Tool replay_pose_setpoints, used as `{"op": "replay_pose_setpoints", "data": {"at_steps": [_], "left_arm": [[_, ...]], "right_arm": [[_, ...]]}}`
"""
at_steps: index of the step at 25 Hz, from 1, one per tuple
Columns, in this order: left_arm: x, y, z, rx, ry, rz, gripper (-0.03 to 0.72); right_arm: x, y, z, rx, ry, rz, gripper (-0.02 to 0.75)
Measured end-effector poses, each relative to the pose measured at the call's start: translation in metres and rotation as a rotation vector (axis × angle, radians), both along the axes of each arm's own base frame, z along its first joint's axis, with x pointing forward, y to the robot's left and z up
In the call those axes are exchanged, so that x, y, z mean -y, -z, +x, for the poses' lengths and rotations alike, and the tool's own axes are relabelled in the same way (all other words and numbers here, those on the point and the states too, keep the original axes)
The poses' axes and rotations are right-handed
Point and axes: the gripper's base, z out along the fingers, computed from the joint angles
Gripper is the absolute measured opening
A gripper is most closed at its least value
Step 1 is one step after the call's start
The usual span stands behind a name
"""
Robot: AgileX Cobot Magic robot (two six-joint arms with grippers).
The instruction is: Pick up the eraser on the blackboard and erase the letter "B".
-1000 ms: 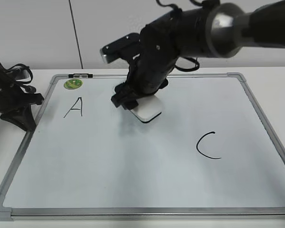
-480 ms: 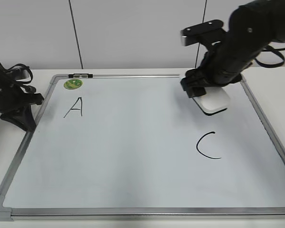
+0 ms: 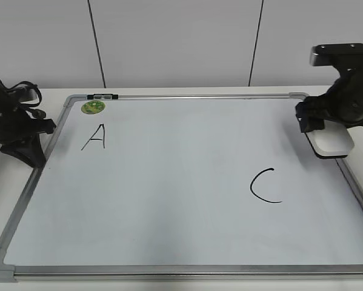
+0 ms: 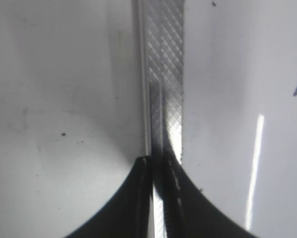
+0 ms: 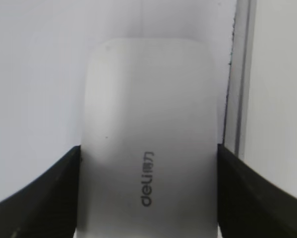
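The blackboard (image 3: 169,206) lies flat on the table, a pale board in a silver frame. A black "A" (image 3: 94,137) and a black "C" (image 3: 265,185) are on it. No letter "B" shows; the surface between them is bare. My right gripper (image 3: 324,128) is shut on the white eraser (image 3: 333,144) at the board's right edge. In the right wrist view the eraser (image 5: 148,148) sits between both fingers (image 5: 148,198), beside the frame (image 5: 237,99). My left gripper (image 3: 28,148) is shut, its tips (image 4: 155,168) over the board's left frame (image 4: 163,74).
A round green magnet (image 3: 93,107) sits at the board's top left corner, with a small black-and-silver clip (image 3: 102,96) on the top frame beside it. The white table (image 3: 11,182) surrounds the board. A pale wall stands behind.
My right arm has carried the eraser from the board's upper middle, right of the "A", across to the right edge. The left arm has not moved.
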Motion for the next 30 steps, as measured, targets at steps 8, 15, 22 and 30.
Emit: {"op": "replay_pose_setpoints", "data": {"at_steps": [8,15,22,30], "left_arm": [[0.0,0.0,0.0,0.0,0.0,0.0,0.043],[0.0,0.0,0.0,-0.002,0.0,0.0,0.043],[0.0,0.0,0.0,-0.002,0.0,0.0,0.043],[0.0,0.0,0.0,-0.002,0.0,0.0,0.043]], "right_arm": [[0.04,0.008,0.0,0.017,0.122,0.036,0.533],[0.047,0.023,0.007,0.013,0.139,0.035,0.533],[0.048,0.039,0.012,-0.002,0.126,0.026,0.533],[0.048,0.06,0.016,-0.033,0.125,0.025,0.533]]}}
